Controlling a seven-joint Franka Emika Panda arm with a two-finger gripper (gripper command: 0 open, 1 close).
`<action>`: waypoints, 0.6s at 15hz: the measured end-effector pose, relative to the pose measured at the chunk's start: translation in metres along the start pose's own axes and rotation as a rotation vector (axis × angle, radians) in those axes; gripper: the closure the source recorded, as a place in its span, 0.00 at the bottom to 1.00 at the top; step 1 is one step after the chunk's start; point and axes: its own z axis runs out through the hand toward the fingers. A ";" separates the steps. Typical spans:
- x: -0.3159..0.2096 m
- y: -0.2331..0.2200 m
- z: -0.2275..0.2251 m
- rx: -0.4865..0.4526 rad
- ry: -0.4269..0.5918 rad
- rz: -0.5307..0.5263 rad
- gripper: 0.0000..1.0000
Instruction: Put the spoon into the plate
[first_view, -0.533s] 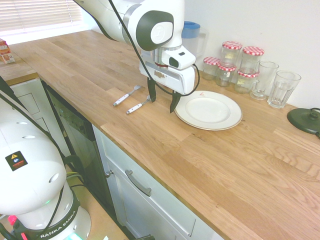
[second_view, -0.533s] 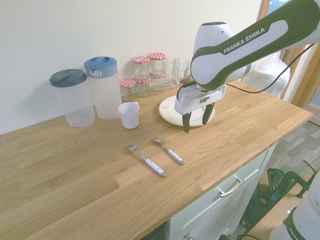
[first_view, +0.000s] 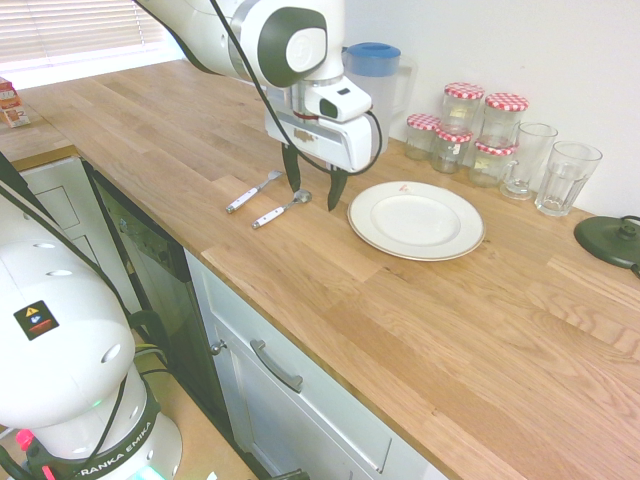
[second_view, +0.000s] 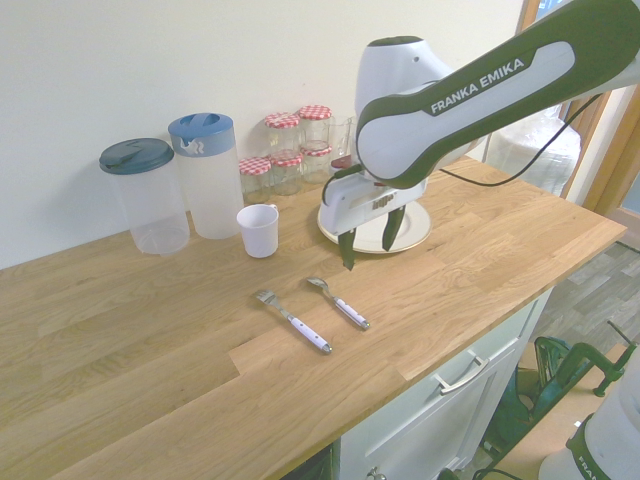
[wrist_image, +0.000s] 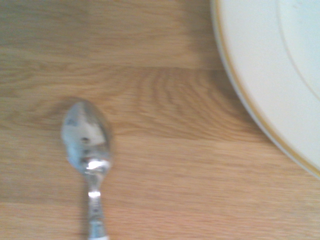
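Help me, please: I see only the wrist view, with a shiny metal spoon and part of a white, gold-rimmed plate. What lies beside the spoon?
Observer: A metal fork with a white handle.
Operator: Is the robot's hand holding anything?
Observer: No, the two-fingered gripper is open above the counter, nothing between its fingers.
Operator: Any cup around?
Observer: Yes, a small white cup stands in front of the tall, blue-lidded plastic pitcher.

In the first exterior view, the spoon (first_view: 278, 213) and, farther out, the fork (first_view: 253, 192) lie left of the plate (first_view: 415, 222) on the tabletop (first_view: 400, 330); jars (first_view: 493, 162) stand behind it.
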 end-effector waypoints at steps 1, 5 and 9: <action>-0.012 -0.007 0.001 -0.007 0.000 -0.009 0.00; -0.044 -0.023 0.021 -0.030 -0.018 -0.075 0.00; -0.061 -0.019 0.041 -0.065 -0.040 -0.119 0.00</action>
